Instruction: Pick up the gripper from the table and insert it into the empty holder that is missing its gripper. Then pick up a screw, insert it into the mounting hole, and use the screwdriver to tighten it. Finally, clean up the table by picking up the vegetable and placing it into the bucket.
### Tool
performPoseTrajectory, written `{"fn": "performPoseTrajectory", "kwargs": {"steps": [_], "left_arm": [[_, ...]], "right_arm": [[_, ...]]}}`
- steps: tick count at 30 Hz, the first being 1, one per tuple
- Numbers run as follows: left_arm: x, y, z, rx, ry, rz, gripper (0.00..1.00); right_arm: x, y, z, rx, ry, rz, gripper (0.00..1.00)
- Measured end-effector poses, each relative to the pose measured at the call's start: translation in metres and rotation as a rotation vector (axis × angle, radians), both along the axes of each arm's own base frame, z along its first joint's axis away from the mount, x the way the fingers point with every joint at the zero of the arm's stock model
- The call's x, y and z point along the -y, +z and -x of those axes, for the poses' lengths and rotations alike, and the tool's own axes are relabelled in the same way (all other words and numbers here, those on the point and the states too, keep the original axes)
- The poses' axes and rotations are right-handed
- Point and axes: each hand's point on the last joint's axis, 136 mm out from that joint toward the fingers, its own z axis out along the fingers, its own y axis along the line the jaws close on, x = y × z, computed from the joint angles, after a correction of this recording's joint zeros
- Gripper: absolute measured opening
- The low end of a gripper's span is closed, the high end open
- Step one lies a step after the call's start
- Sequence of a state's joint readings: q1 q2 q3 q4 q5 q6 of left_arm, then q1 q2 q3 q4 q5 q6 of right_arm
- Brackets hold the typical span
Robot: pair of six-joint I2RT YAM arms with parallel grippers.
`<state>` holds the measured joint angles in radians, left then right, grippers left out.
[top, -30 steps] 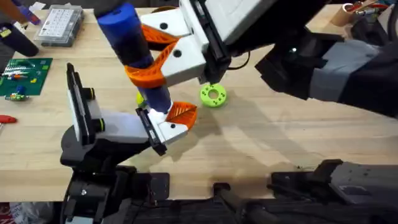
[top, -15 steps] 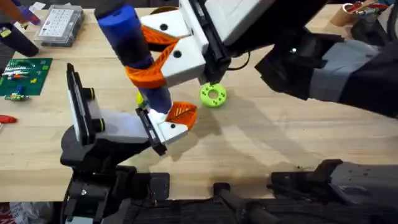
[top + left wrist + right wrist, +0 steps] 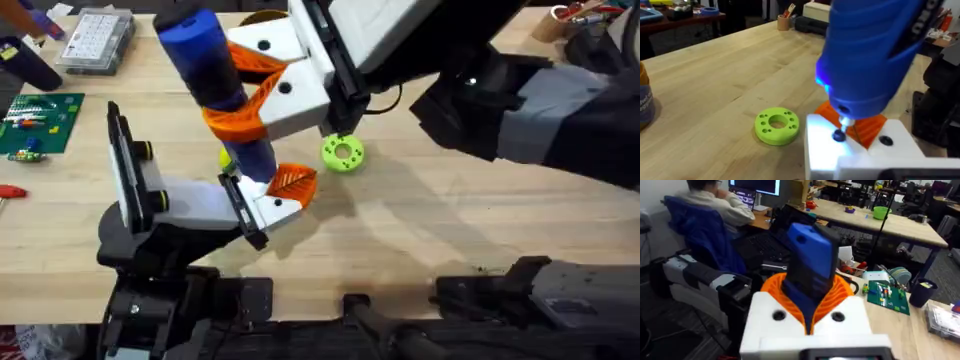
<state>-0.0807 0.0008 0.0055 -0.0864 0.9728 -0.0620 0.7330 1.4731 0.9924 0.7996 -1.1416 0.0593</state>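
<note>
Between right hand's orange pads: stubby blue screwdriver, upright.

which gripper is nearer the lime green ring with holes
Left. The left gripper sits beside the lime-green ring, on the near-left of it. The right gripper, clamped on the screwdriver, is raised above the table, farther back and left.

Right claw apparently clamps the blue screwdriver.

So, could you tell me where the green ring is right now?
The green ring lies flat on the table near the middle of the overhead view, just right of the screwdriver and the white mount.
</note>
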Motion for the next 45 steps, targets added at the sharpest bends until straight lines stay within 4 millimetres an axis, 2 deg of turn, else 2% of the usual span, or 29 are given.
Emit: {"fn": "performPoseTrajectory", "kwargs": {"steps": [8, 45], "left_arm": [[0.0, 0.0, 0.0, 0.0, 0.0, 0.0, 0.004], [-0.0001, 0.0, -0.0001, -0.003, 0.001, 0.001, 0.004]], "right_arm": [[0.0011, 0.0051, 0.0012, 0.032, 0.0, -0.029, 0.019], [-0.0016, -0.0023, -0.0022, 0.009, -0.004, -0.009, 0.019]]}}
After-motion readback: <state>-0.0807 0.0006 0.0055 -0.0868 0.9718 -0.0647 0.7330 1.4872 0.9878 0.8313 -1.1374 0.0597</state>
